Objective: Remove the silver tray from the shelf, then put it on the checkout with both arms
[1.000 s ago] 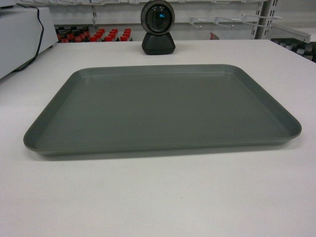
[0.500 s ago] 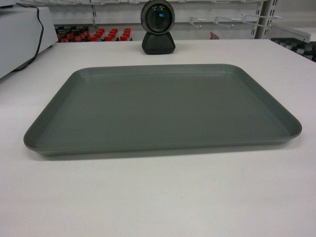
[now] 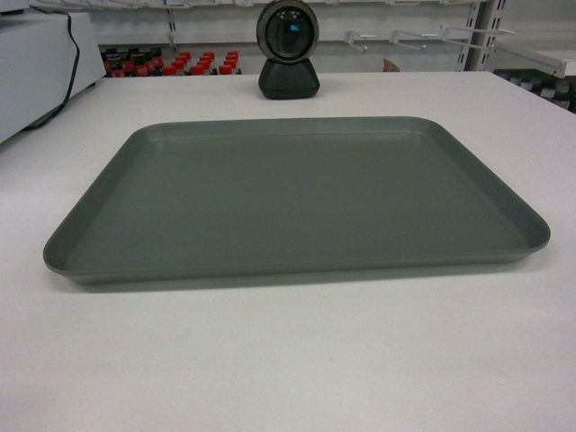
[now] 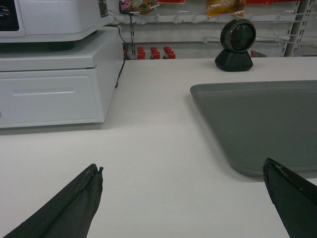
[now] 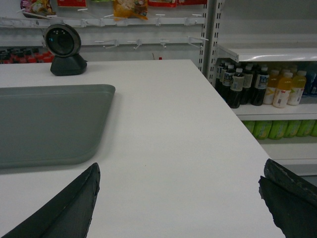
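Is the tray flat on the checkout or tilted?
Flat. The silver tray rests level on the checkout, empty, with neither gripper touching it.

No visible change across the head views: tray in the same spot on the checkout, near edge parallel to the front edge as before.
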Robot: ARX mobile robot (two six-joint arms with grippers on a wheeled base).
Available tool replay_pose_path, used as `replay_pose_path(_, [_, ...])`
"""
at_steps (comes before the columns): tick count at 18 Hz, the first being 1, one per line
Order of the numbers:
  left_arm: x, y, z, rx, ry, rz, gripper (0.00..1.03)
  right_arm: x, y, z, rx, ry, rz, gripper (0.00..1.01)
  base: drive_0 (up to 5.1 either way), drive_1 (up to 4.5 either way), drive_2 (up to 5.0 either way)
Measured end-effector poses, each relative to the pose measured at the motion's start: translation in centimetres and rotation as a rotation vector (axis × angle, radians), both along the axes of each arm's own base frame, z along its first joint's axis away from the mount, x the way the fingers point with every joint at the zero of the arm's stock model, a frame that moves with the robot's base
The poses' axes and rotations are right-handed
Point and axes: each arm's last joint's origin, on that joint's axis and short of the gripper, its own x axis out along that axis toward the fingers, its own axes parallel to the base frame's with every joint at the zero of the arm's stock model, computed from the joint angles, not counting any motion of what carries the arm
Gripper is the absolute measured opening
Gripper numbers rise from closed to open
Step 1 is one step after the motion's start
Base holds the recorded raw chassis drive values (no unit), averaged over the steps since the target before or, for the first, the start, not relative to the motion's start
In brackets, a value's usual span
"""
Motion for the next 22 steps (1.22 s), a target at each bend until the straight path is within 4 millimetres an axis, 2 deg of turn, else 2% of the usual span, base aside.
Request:
replay_pose_path(15, [0.00,0.00,-0.01,0.000,0.000,0.000,0.98,0.00,0.00,-0.01,0.000,0.000,0.000,0.98,0.0,0.00,0.0])
replay_pose_path(22, [0.00,0.00,-0.02,0.000,0.002,0.000,0.98,0.00,0.00,-0.03,0.000,0.002,0.000,0.98,-0.1,-4.27,4.1])
